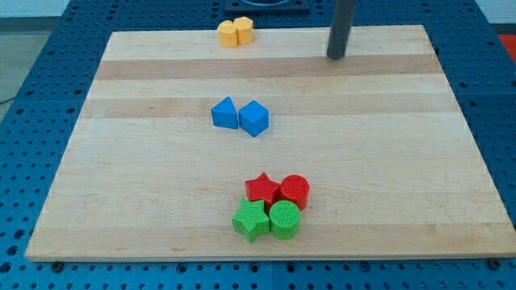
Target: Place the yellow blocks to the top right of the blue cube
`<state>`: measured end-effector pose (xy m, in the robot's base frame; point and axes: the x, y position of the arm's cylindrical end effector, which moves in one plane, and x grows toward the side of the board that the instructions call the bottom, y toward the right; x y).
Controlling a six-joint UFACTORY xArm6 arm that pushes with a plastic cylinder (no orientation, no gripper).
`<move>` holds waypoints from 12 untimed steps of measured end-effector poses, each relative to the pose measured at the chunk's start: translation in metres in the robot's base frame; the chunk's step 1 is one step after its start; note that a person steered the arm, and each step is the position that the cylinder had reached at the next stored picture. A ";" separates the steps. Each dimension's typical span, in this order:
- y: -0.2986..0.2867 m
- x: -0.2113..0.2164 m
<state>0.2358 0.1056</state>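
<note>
Nearest, at lower centre, sit the green star point(251, 220) and green cylinder point(285, 219). The two yellow blocks point(235, 32), touching, lie top centre, left of my tip point(335, 56); blue cube point(254, 118) mid-frame. No jaws exist.

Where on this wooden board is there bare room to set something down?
The whole strip along the view's left edge of the board is bare, as is the wide area at the view's right, below my tip. It is crowded at the view's bottom centre, where the red star, red cylinder, green star and green cylinder cluster.
</note>
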 end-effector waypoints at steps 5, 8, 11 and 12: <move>-0.341 0.009; -0.320 -0.045; -0.221 -0.044; -0.155 -0.042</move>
<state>0.1942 -0.0499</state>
